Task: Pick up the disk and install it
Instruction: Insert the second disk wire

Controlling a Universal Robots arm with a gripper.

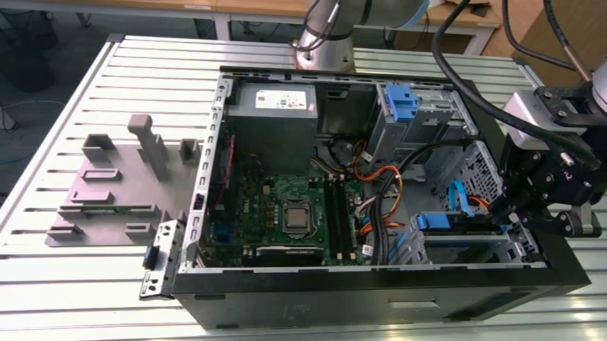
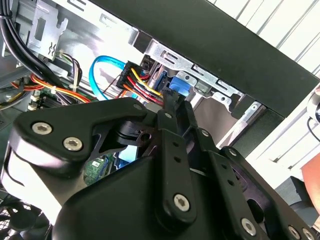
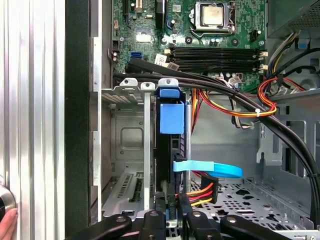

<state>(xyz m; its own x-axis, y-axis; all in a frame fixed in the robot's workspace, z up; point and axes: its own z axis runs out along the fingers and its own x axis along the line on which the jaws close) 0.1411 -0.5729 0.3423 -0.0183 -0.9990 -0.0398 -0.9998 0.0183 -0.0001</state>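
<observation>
The gripper (image 3: pixel 170 201) reaches down into the front corner of an open computer case (image 1: pixel 379 302). In the first wrist view its fingers (image 3: pixel 159 205) are drawn close together on the near end of the disk (image 3: pixel 170 125), apparently pinching it by its thin edge so that it can slide lengthwise. The disk stands on edge inside a slot of the metal drive cage (image 3: pixel 127 135). Its blue bracket faces outward, and it looks to be already well down in the bay rather than lying out on the table (image 1: pixel 85 284). Just beside the disk, a flat blue data cable (image 3: pixel 210 169) curls across, and a plug with red, yellow and orange wires (image 3: pixel 200 192) hangs close to the fingers. Both are probably left loose there to reach the drive's connectors. Thick black cables arch over the cage top. Beyond them lies the green circuit board (image 3: pixel 200 30) with its processor socket. Farther off, at the back of the case, sits the grey power supply box (image 1: pixel 275 99). Outside the case, on the exterior view's left, a grey plastic stand (image 1: pixel 119 188) rests on the table.
</observation>
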